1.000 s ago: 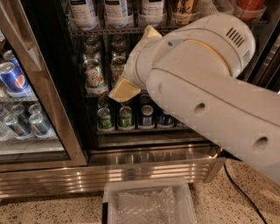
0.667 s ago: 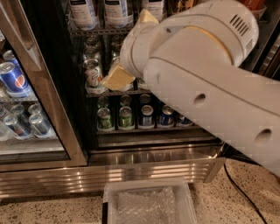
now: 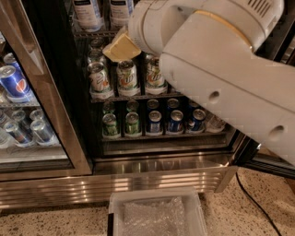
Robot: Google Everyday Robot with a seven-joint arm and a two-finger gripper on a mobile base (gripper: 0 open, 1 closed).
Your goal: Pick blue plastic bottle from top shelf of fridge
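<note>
Nearest the camera a clear plastic bin [image 3: 156, 214] sits on the speckled floor, just in front of the ribbed steel base of the fridge [image 3: 161, 177]; it plays no part in this step. Above it the robot's bulky white arm [image 3: 221, 69] reaches into the fridge and covers the right half of the racks. Its tool [image 3: 121, 46], of which only a tan wedge shows, hangs in front of the middle rack of mostly white cans [image 3: 126, 73], just below the front rail of the top shelf [image 3: 92, 33]. Whether it is apart or together cannot be told. The blue plastic bottle [image 3: 120, 8] stands at the front edge of that shelf, directly above the tool, with a second labelled bottle [image 3: 87, 11] just beside it toward the shelf's left end (only their lower parts are in view). The step in hand looks like the approach. To do it well, the tool should rise clear of the front rail before going in and line up squarely on the bottle's wide body. It should also stay off the neighbour so that nothing is knocked over, and it needs its full spread until it closes on the bottle.
</note>
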